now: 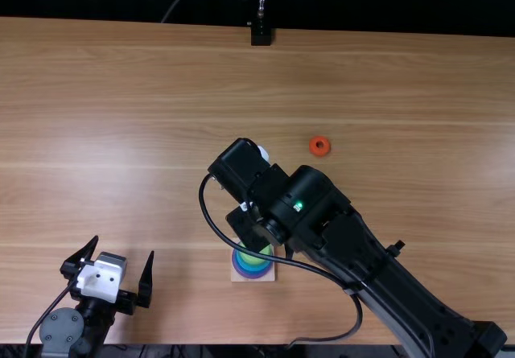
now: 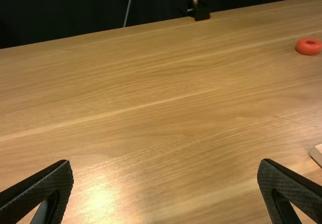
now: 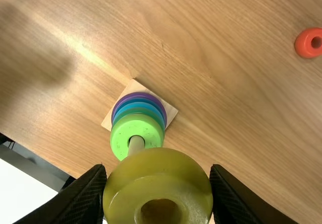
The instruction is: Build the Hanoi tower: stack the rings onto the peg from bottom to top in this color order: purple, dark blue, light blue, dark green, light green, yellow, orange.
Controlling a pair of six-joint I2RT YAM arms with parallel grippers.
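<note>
Table: light brown wood (image 1: 402,84), under everything logged
Right gripper (image 1: 248,228): above the base, fingers closed on the yellow ring, one each side
Left gripper (image 1: 124,246): over the near left part, fingers spread wide
Base (image 3: 170,111): flat on table, peg (image 3: 136,144) upright
Stack on peg, bottom up: purple (image 3: 138,94), dark blue (image 3: 138,100), light blue (image 3: 138,106), dark green (image 3: 138,112), light green (image 3: 123,138)
Yellow ring (image 3: 156,173): held near peg top; contact could not be told
Orange ring (image 1: 319,146): lay beyond right arm, well apart from base
</note>
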